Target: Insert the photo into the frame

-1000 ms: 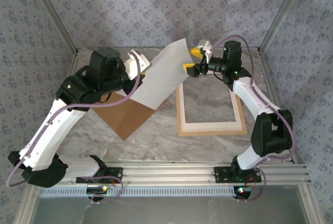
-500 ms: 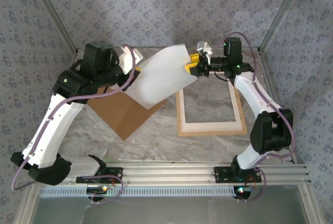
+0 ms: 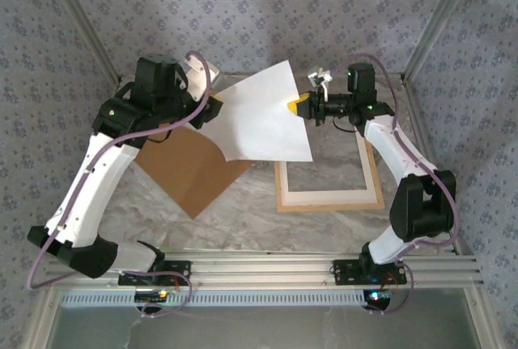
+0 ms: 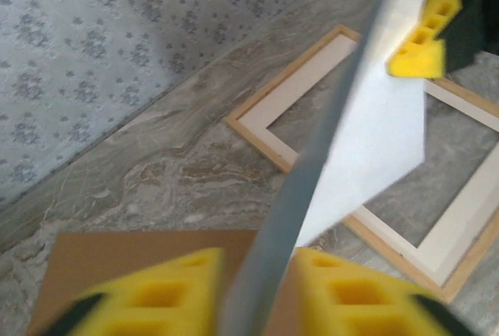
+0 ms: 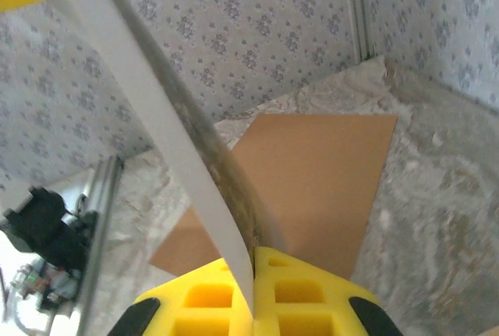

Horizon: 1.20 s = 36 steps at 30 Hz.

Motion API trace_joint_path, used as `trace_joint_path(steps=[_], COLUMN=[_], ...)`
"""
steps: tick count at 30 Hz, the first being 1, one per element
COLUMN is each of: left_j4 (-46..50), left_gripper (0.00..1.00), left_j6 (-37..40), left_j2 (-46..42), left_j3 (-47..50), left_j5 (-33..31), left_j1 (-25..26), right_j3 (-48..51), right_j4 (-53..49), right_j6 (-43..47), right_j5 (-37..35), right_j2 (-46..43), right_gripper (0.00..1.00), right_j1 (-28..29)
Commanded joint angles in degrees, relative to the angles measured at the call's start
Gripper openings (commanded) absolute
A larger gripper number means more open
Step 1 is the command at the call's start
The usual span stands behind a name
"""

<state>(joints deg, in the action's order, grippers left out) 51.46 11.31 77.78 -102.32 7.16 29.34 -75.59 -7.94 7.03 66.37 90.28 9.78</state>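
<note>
Flowered walls (image 3: 267, 9) close round me, with a grey marble table (image 3: 243, 227) below. A brown board (image 3: 190, 179) lies under my left gripper (image 3: 212, 110) and the wooden frame (image 3: 328, 201) under my right gripper (image 3: 303, 106). The photo (image 3: 259, 118) hangs between them. My right jaws are clenched on its edge. My left pads flank it, but I cannot tell if they grip.

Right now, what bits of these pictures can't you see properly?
- Picture side of the photo: top view shows its blank white back; wrist views catch it nearly edge-on.
- Far left corner of the frame: top view, the photo covers it.
- Whether the left gripper pinches the photo: left wrist view, too blurred.
- Top of the brown board: top view, under the photo and left arm.
</note>
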Motion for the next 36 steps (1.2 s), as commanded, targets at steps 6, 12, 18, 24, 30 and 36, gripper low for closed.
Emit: trace_joint_path(steps=[6, 12, 18, 24, 30, 36], left_j4=[-8.7, -14.0, -19.3, -20.4, -22.9, -26.4], left_gripper=[0.86, 0.91, 0.92, 0.91, 0.91, 0.91], left_j6=[-8.4, -10.0, -13.4, -15.8, -20.8, -22.7], left_j2=[-2.6, -6.5, -11.1, -12.6, -13.2, -13.4], left_j3=[2.3, 9.8, 20.2, 26.7, 33.0, 37.0], left_j5=[-21.4, -30.4, -26.1, -24.7, -19.8, -17.3], left_j1=[-0.2, -0.2, -0.2, 0.8, 1.3, 2.1], right_j3=[2.8, 2.3, -4.4, -11.7, -18.0, -22.2], right_j4=[-14.5, -26.9, -41.0, -45.4, -47.1, -48.5], right_j6=[-20.3, -15.4, -4.5, -2.6, -2.0, -1.2], right_j5=[-3.0, -14.7, -29.2, -40.8, -46.9, -49.6], right_j2=[-2.7, -0.4, 8.2, 14.9, 19.5, 22.8], right_gripper=[0.00, 0.00, 0.00, 0.00, 0.00, 0.00], right_j1=[-3.9, -7.1, -10.1, -11.4, -12.7, -13.3])
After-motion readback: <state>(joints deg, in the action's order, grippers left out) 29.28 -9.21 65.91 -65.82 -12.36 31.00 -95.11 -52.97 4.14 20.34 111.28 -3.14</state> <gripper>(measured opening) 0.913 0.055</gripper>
